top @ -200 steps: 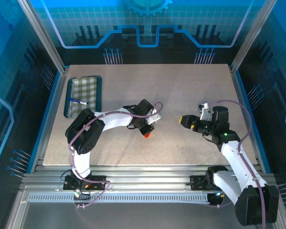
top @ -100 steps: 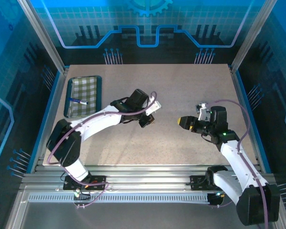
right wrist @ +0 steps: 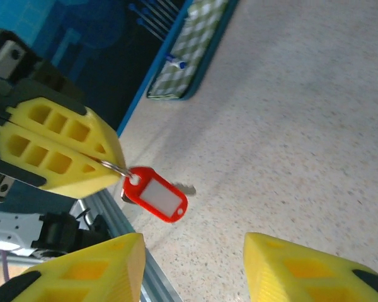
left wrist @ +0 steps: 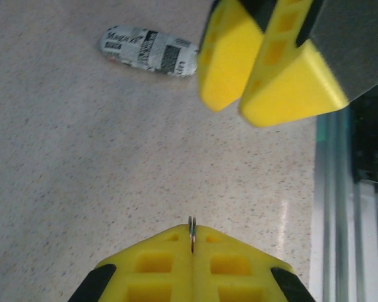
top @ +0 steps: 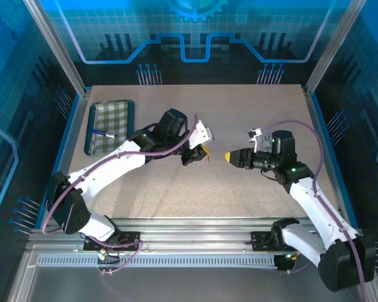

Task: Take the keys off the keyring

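The keyring [right wrist: 155, 195] was pinched by the left gripper [right wrist: 107, 165] above the middle of the worktop [top: 239, 113], apparently presented to the spread jaws of the right gripper [right wrist: 194, 251] for removal of the key [right wrist: 188, 187].

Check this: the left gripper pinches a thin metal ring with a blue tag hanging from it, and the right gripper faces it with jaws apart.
Wrong in one point: the tag is red, not blue; the right wrist view shows it. Otherwise as stated: the left gripper pinches the thin metal ring, and the right gripper faces it with jaws apart.
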